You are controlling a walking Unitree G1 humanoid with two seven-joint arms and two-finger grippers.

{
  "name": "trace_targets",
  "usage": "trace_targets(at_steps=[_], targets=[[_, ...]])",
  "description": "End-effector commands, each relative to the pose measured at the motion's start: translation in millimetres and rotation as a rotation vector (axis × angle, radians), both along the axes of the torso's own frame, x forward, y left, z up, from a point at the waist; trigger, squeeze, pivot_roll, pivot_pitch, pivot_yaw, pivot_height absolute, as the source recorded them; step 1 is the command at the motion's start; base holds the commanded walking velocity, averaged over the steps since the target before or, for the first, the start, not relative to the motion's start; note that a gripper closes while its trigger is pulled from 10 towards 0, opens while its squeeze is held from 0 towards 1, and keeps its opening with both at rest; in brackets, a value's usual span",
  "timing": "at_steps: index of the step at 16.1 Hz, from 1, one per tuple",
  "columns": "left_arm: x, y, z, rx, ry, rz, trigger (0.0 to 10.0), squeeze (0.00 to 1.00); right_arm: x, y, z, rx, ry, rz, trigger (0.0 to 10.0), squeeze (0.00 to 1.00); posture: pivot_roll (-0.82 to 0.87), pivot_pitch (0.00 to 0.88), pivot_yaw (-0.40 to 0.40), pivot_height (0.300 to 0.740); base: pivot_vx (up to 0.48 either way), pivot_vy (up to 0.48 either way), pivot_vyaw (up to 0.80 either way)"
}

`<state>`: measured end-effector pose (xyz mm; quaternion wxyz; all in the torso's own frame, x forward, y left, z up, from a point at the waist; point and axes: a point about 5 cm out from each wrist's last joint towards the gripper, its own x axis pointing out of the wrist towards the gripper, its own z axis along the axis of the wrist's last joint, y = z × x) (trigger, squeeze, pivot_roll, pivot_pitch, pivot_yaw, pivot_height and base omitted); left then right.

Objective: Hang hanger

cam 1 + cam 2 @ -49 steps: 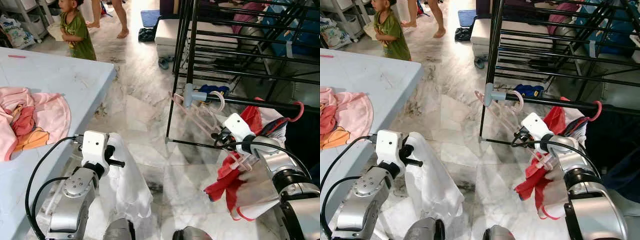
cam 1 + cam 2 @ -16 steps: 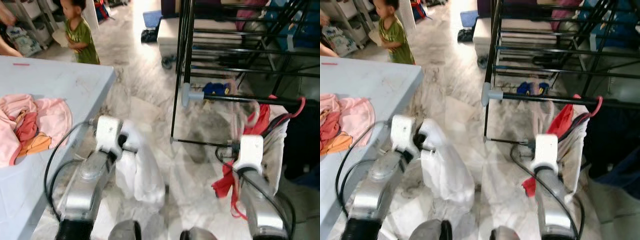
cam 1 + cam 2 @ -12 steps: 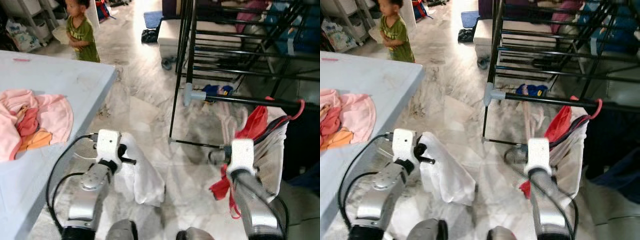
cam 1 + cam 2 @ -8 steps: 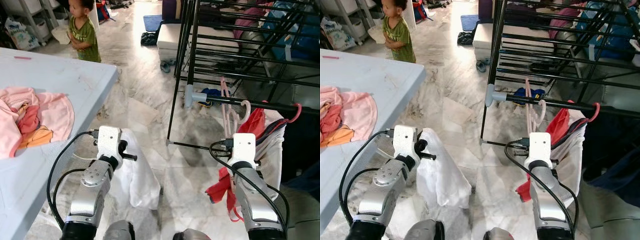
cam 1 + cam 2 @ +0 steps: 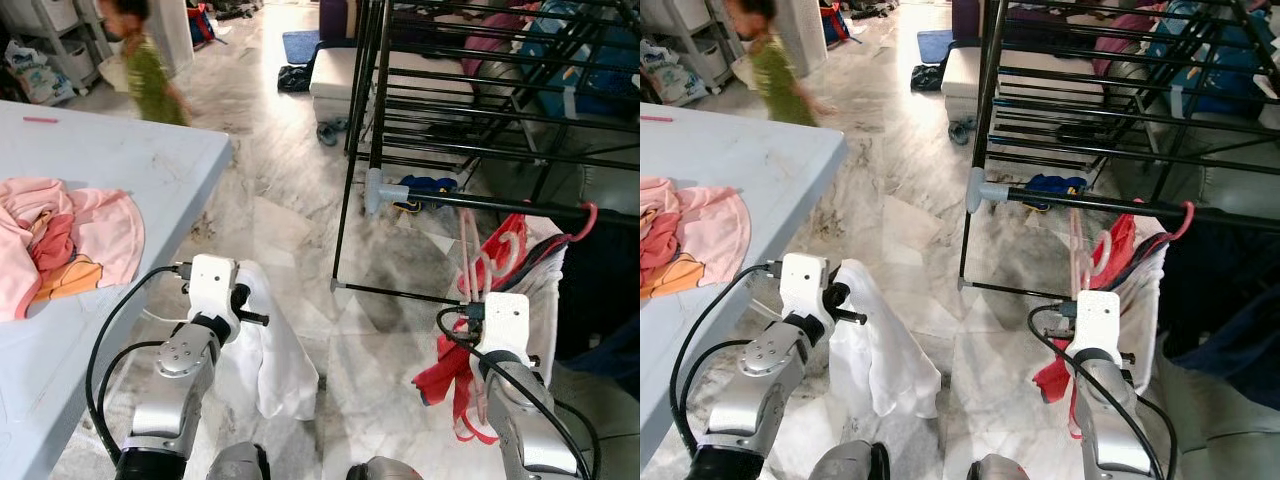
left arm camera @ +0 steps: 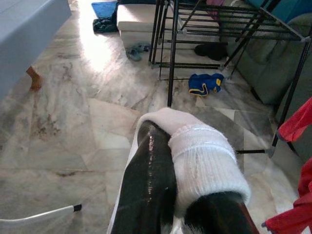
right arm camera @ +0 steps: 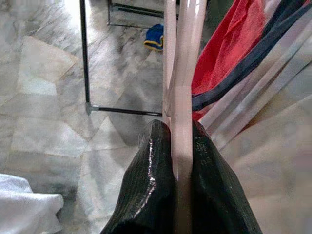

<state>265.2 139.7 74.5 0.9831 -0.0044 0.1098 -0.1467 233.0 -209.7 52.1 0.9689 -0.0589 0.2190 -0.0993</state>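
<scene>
My right gripper (image 7: 178, 130) is shut on a pale pink plastic hanger (image 5: 468, 255). The hanger stands upright, and its upper end reaches up to the black rail (image 5: 500, 206) of the drying rack. I cannot tell whether it touches the rail. A red garment (image 5: 508, 245) hangs from that rail just to the right of the hanger, on a red hook (image 5: 590, 214). My left gripper (image 5: 243, 306) is low on the left, shut on a white garment (image 5: 262, 350) that drapes down from its fingers (image 6: 148, 165).
A pale blue table (image 5: 130, 160) with pink clothes (image 5: 70, 225) stands on the left. A child (image 5: 145, 70) moves past its far corner. Blue slippers (image 5: 425, 187) lie under the rack. Dark clothes (image 5: 600, 290) hang at the right, above a marble floor (image 5: 290, 210).
The hanger went from tilted sideways to upright under the rail, and my right arm drew back. The child moved left. The left gripper still holds the white garment.
</scene>
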Motion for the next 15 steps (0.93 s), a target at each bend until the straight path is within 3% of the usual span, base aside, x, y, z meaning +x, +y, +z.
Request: trace_targets(at_steps=[1, 3, 4, 8, 15], targets=[[3.1, -3.7, 14, 0.004, -0.057, -0.037, 10.0, 0.0, 5.2, 0.2, 7, -0.069, -0.023, -0.001, 10.0, 0.0, -0.02, 0.02, -0.003, 0.74, -0.255, 0.0, 0.0], [4.9, -3.5, 17, 0.006, -0.063, -0.046, 10.0, 0.0, 9.7, 3.2, 9, -0.074, -0.044, 0.016, 10.0, 0.0, -0.01, 0.028, 0.001, 0.74, -0.263, 0.0, 0.0], [4.7, -0.7, 18, 0.013, -0.063, -0.05, 10.0, 0.0, 14.3, 1.3, 14, -0.167, -0.067, 0.039, 10.0, 0.0, -0.01, 0.03, 0.001, 0.74, -0.262, 0.0, 0.0], [3.6, 4.2, 18, 0.026, -0.059, -0.044, 10.0, 0.0, 15.3, 5.2, 12, -0.05, -0.038, 0.051, 10.0, 0.0, 0.0, 0.039, -0.005, 0.74, -0.267, 0.0, 0.0], [3.3, 2.0, 20, 0.034, -0.059, -0.065, 10.0, 0.0, 15.6, 0.9, 10, 0.011, -0.048, 0.001, 10.0, 0.0, 0.01, 0.039, -0.001, 0.74, -0.266, 0.0, 0.0]])
